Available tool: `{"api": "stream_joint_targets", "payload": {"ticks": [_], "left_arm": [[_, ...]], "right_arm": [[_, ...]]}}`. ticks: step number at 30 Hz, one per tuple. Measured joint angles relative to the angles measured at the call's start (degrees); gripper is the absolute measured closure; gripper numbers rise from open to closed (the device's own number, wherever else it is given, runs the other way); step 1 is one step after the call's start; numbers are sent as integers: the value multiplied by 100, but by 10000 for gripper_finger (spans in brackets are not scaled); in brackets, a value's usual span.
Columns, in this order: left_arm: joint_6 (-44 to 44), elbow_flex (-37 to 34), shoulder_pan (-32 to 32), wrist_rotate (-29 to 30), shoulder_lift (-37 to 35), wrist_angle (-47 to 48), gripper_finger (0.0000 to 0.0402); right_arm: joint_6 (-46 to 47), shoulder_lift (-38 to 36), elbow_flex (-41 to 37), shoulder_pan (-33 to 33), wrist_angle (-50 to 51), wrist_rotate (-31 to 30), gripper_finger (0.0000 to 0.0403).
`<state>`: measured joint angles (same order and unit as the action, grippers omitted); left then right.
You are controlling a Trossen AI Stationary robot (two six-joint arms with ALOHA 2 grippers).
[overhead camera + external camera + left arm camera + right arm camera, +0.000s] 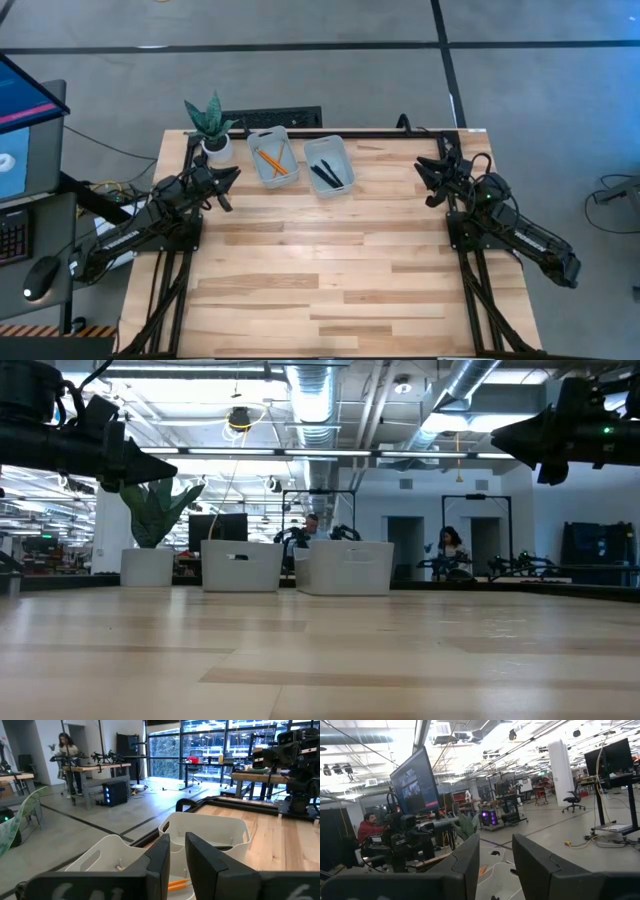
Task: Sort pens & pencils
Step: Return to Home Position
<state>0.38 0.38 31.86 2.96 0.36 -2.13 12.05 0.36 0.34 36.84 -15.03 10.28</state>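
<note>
A pale plank tabletop [330,280] stands on a grey floor [300,70] in an open workshop with bare ceiling ducts [310,390]. The dark arms hang raised at either side, the left pincer [233,188] and right pincer [424,183] both slightly apart and empty. At the far edge sit two white plastic bins, nearly touching. The left bin [266,134] holds slim orange pencils [272,163], and the right bin [325,141] holds black pens [326,175].

black arms [165,205] (blocky fingers [205,865])
</note>
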Motion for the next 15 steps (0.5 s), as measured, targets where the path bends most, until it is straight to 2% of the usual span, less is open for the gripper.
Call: {"api": "stream_joint_targets", "payload": {"ticks": [15], "left_arm": [[0,0,-1,0,0,0,349]], "right_arm": [[0,0,0,0,0,0,265]]}}
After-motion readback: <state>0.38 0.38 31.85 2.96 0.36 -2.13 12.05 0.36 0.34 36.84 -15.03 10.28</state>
